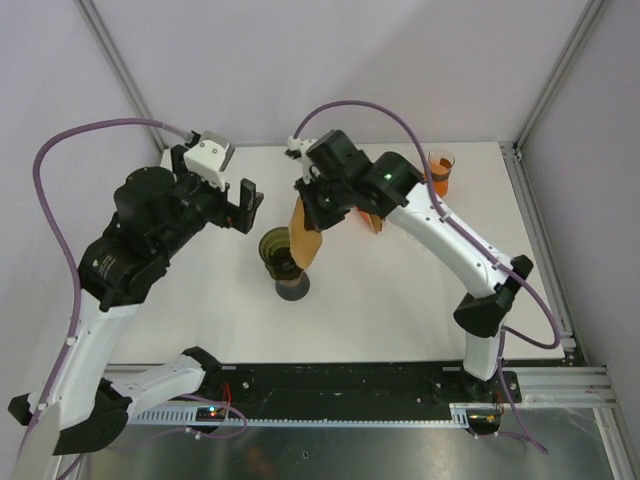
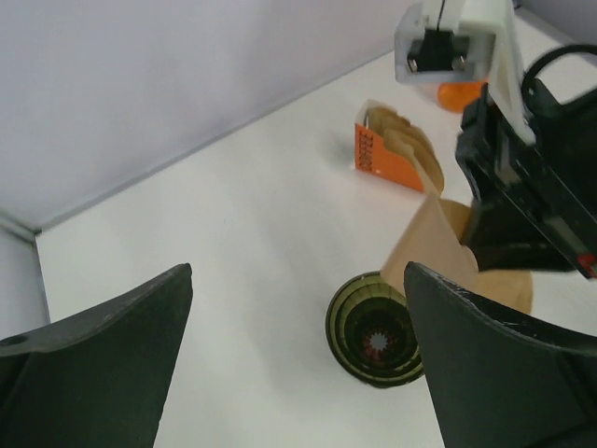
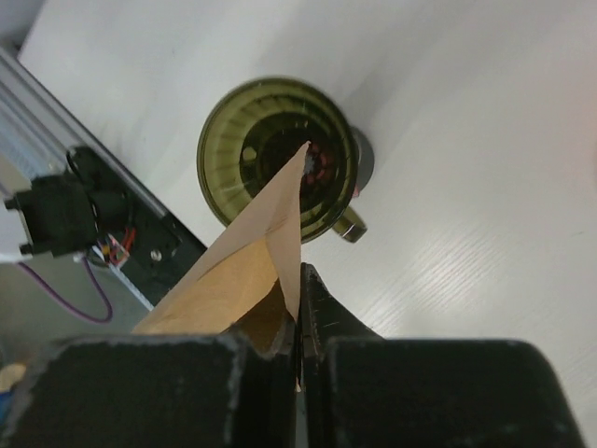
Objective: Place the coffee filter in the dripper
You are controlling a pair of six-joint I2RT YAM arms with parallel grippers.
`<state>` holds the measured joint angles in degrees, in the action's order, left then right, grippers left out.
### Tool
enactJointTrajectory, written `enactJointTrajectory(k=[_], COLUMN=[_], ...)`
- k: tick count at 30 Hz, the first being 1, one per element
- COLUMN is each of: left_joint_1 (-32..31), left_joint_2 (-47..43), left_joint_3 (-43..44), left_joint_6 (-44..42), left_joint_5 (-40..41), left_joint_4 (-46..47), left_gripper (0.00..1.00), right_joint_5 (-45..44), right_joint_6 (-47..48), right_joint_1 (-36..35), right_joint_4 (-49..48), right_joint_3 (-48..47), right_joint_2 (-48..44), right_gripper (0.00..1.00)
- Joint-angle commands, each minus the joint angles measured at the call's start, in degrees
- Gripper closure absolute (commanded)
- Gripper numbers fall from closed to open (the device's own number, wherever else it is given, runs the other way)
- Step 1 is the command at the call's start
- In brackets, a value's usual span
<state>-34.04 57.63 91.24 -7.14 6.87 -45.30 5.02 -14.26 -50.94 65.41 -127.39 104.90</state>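
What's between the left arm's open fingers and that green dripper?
Nothing but bare white table separates the left fingers and the dripper; the left wrist view shows it plainly.

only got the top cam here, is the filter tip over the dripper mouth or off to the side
Observer: On the right wrist view the tip of the coffee filter lines up over the opening of the dripper, near its centre. How high it hangs I cannot tell.
Operator: ok, right gripper got a proper pinch on it
Observer: Yes, the right gripper is shut on the filter's edge, with the paper clamped between its fingers.
Operator: anything in the dripper already
Observer: No, both wrist views show its ribbed inside bare.
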Motion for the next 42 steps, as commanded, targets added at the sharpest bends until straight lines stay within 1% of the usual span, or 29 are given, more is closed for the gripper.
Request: enactJointTrajectory(k=[1,4,10,14,17,19,21,24,26,28,29,33,35,41,42], left_joint_1=[3.2,4.7,5.8,6.1,6.1,6.1,6.1,6.1,6.1,6.1,6.1,6.1,6.1,6.6,6.6], left_joint_2=[-0.1,-0.9,-2.0,-1.8,-1.5,-1.2,-0.8,-0.1,0.2,0.5,0.7,1.4,1.7,1.9,1.9], left_joint_3=[-3.4,-6.1,-10.4,-12.6,-13.7,-15.0,-16.4,-17.4,-17.5,-17.6,-17.8,-19.2,-19.9,-21.2,-21.3], left_joint_6=[3.2,4.7,6.3,6.6,6.7,6.7,6.6,6.2,5.8,5.4,5.3,4.5,4.1,4.0,3.9], left_joint_5=[-2.3,-5.3,-17.7,-23.8,-24.7,-23.9,-22.5,-18.3,-15.4,-12.2,-11.0,-9.6,-9.7,-12.0,-12.1], left_joint_4=[-2.4,-2.9,-3.5,-3.4,-3.0,-2.5,-1.9,-1.0,-0.2,0.6,1.0,2.1,2.3,2.5,2.6], left_gripper=[0.00,0.00,0.01,0.03,0.03,0.04,0.07,0.11,0.16,0.24,0.31,0.49,0.56,0.65,0.67], right_joint_5=[0.0,1.3,4.9,5.6,5.5,5.4,5.6,6.0,6.6,7.4,7.8,8.8,9.3,11.3,11.4], right_joint_6=[2.5,2.6,2.6,2.3,1.6,1.4,1.4,1.5,1.8,2.1,2.1,2.5,2.8,3.0,3.0], right_joint_1=[-1.8,-1.9,-1.8,-1.6,-1.4,-1.4,-1.5,-1.5,-1.4,-1.4,-1.3,-1.0,-0.8,-0.1,0.0], right_joint_4=[10.3,10.0,8.0,7.5,7.1,7.2,7.2,7.2,7.0,6.8,6.8,6.4,6.1,3.9,3.6], right_joint_3=[-6.3,-7.2,-8.2,-8.8,-9.8,-10.3,-10.6,-10.6,-10.5,-10.4,-10.4,-10.1,-9.8,-8.5,-8.4], right_joint_2=[3.8,5.6,9.2,11.1,12.2,12.8,13.4,13.7,13.7,13.9,13.9,14.0,13.9,13.4,13.4], right_gripper=[1.00,1.00,1.00,1.00,1.00,1.00,1.00,1.00,1.00,1.00,1.00,1.00,1.00,1.00,0.99])
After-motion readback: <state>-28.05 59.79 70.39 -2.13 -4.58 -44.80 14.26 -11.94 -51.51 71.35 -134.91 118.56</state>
